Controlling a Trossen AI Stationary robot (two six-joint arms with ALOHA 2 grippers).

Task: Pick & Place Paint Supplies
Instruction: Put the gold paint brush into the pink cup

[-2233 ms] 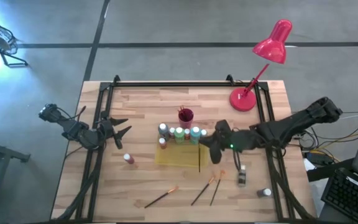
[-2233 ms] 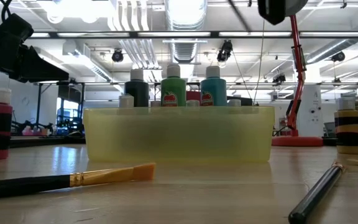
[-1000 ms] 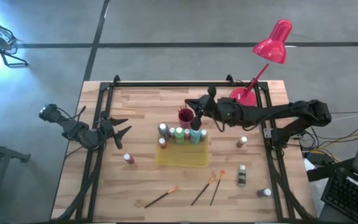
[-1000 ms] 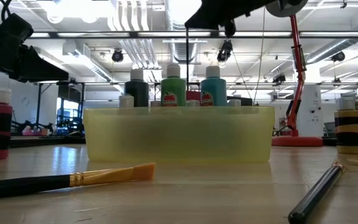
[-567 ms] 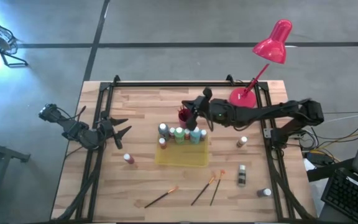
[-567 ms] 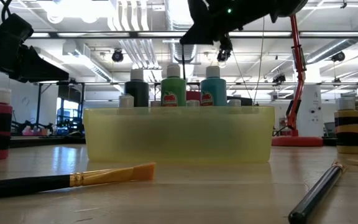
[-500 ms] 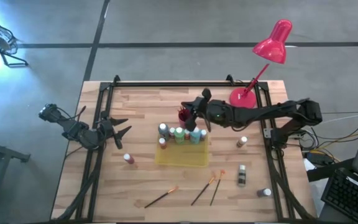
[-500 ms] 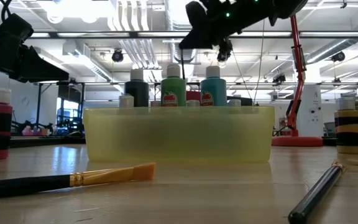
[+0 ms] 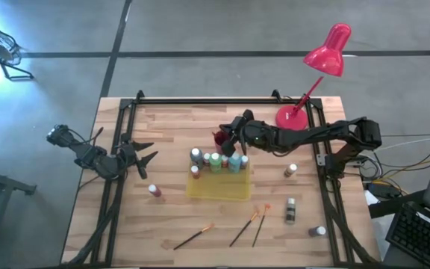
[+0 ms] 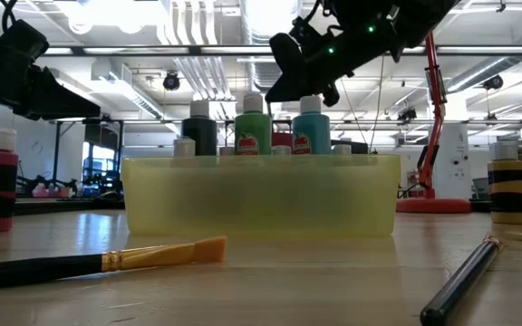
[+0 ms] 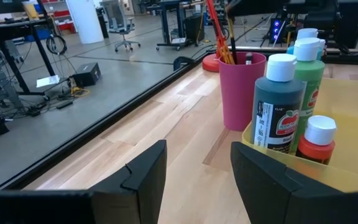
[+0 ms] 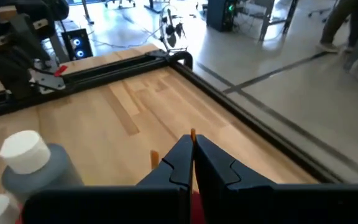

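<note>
Yellow tray (image 9: 216, 190) holds upright bottles (image 9: 215, 161); magenta cup (image 11: 241, 90) holds brushes (image 11: 219, 34) — right fingers (image 12: 219, 167) pinch one, left fingers (image 11: 143, 173) wide.

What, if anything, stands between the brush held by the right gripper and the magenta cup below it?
Nothing visible blocks it. The right gripper, shut on a thin brush, hangs over the magenta cup, just behind the bottle row in the yellow tray. The cup already holds brushes. The left gripper waits, open.
</note>
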